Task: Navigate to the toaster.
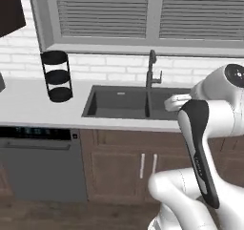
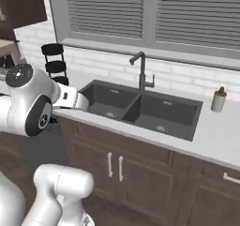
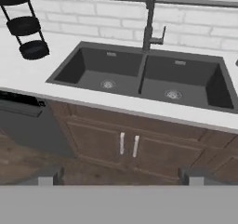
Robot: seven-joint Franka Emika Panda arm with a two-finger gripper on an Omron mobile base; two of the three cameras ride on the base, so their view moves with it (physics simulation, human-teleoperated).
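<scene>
Evenly, softly lit, rendered; no glare; faint shading inside the sink [image 3: 139, 74]; slightly soft and low in detail throughout.

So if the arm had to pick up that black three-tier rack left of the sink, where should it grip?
Probably one of the thin upright rods of the black three-tier rack, coming in level from the front over the counter edge. The round tiers look too wide for the gripper, whose tips stand apart; the rods are slim, vertical and exposed. The rack stands upright, clear of the sink.

Double sink [image 3: 139, 74], faucet [image 3: 149, 21], tiered rack [image 1: 57, 76]
</scene>
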